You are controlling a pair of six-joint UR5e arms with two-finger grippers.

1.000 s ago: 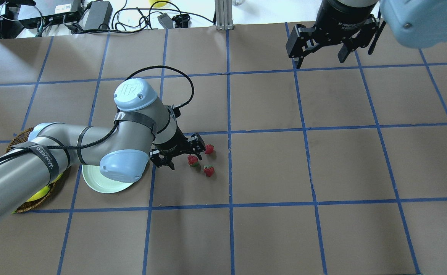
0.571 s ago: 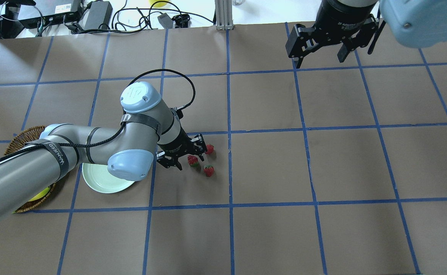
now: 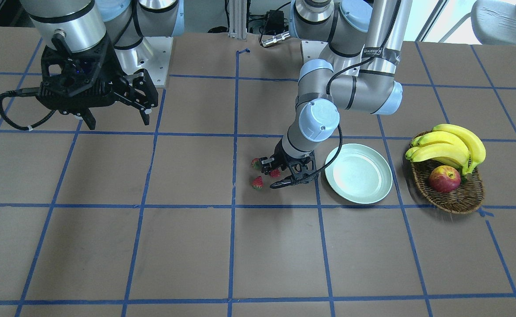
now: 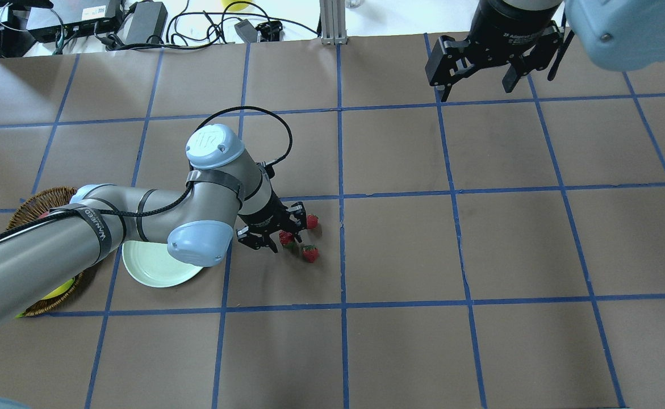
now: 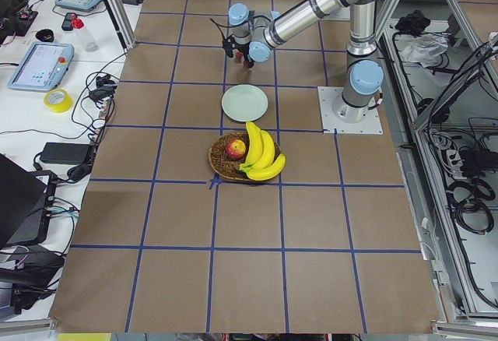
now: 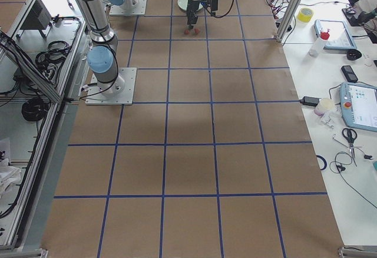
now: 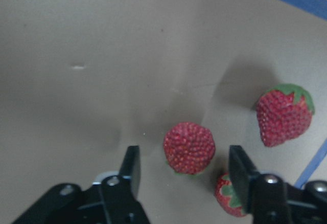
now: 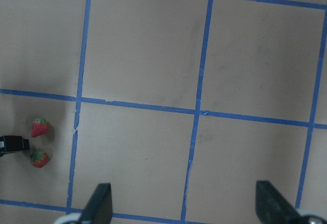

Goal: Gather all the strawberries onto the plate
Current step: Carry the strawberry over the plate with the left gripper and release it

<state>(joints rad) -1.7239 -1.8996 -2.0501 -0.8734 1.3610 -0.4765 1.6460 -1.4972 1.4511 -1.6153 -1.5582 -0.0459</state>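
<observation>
Three small red strawberries lie close together on the brown table. My left gripper [image 4: 278, 230] is open and low over them, its fingers on either side of the middle strawberry [image 4: 285, 238]. In the left wrist view that strawberry [image 7: 189, 148] sits between the two fingers, apart from both; the other two [image 7: 284, 115] [image 7: 230, 196] lie to the right. In the front view the berries [image 3: 255, 164] [image 3: 258, 182] [image 3: 275, 173] lie left of the mint-green plate [image 3: 358, 200], which holds nothing. In the overhead view the plate [image 4: 150, 270] is partly under my left arm. My right gripper [image 4: 477, 85] is open and empty, high and far off.
A wicker basket [image 3: 456, 198] with bananas [image 3: 449, 143] and a red-yellow apple [image 3: 444, 179] stands just beyond the plate, on my left side. Cables and boxes [image 4: 139, 23] lie past the table's far edge.
My left arm has moved down and its open gripper has closed in on the berries; the fingers now straddle the middle strawberry. The right arm has not moved.
</observation>
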